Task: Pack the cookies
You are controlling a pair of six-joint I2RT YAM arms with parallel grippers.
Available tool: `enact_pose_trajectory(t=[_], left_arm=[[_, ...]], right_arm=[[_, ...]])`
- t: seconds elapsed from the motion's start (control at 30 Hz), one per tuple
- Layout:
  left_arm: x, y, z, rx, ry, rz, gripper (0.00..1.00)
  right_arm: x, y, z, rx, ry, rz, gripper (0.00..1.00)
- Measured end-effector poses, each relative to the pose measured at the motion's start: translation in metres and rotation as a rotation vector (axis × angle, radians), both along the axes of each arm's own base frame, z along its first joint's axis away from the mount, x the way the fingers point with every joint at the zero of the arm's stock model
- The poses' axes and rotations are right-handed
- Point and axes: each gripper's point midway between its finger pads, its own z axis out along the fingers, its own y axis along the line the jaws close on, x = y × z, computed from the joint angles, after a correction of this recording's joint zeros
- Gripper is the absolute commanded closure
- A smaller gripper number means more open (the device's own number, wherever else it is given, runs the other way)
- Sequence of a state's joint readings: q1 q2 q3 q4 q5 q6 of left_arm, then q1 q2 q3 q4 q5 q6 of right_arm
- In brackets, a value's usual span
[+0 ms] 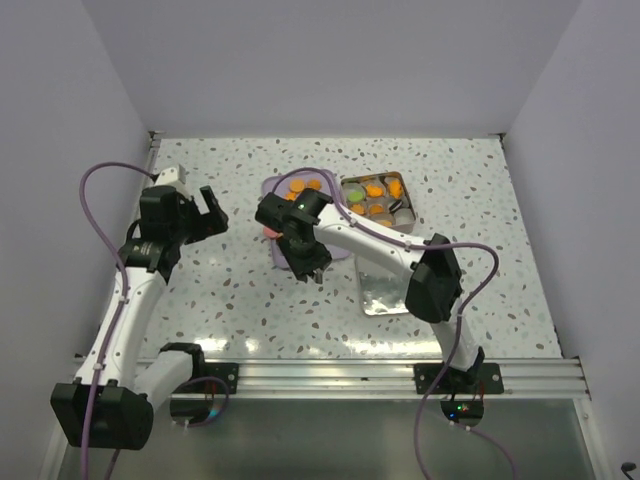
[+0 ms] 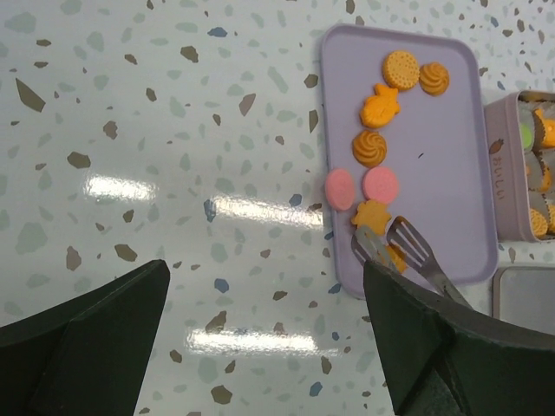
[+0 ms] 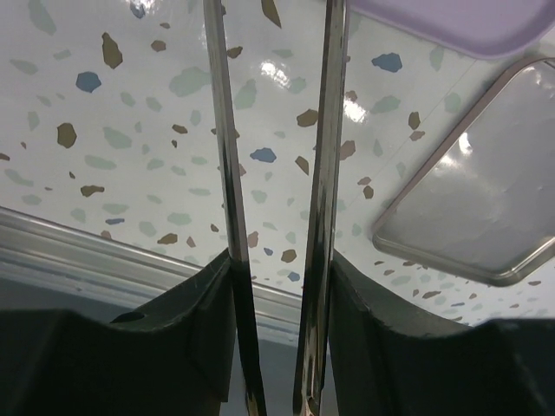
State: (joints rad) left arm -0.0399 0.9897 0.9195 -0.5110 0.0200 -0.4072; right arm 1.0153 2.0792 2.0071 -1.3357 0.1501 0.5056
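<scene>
Left tool wide, empty; right tool grips tongs; cookies strung lengthwise along lilac tray

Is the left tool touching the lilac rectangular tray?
Apart. Top view shows bare speckled table between the open left tool and the lilac rectangular tray's edge.

The desk is finished in white terrazzo, flecked with brown, blue and grey-green chips, and a plain lilac tray is set on it. The cookies on the tray are mostly orange, with two pink cookies among them, and a green cookie is seen in the tin, whose wall is tinted pale lilac-pink. The tongs and the lid are bare silver metal, the left gripper and right gripper are black, and the cables are purple.
</scene>
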Motion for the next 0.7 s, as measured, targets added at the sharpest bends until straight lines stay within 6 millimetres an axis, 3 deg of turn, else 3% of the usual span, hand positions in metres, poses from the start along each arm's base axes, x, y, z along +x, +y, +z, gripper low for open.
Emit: enact_pose_trajectory(t=[0.23, 0.33, 0.53, 0.7], left_arm=[[-0.013, 0.001, -0.026, 0.007, 0.078, -0.005, 0.00], [-0.013, 0.001, -0.025, 0.007, 0.075, -0.005, 0.00], [-0.013, 0.001, -0.024, 0.007, 0.068, -0.005, 0.00], [-0.013, 0.000, -0.024, 0.007, 0.068, -0.006, 0.00]], right_arm=[[0.012, 0.013, -0.009, -0.010, -0.018, -0.001, 0.56], [0.016, 0.018, -0.014, -0.014, -0.019, 0.000, 0.59], [0.021, 0.020, -0.016, -0.020, -0.035, 0.010, 0.79], [0.023, 0.019, -0.016, -0.027, -0.044, 0.008, 0.82]])
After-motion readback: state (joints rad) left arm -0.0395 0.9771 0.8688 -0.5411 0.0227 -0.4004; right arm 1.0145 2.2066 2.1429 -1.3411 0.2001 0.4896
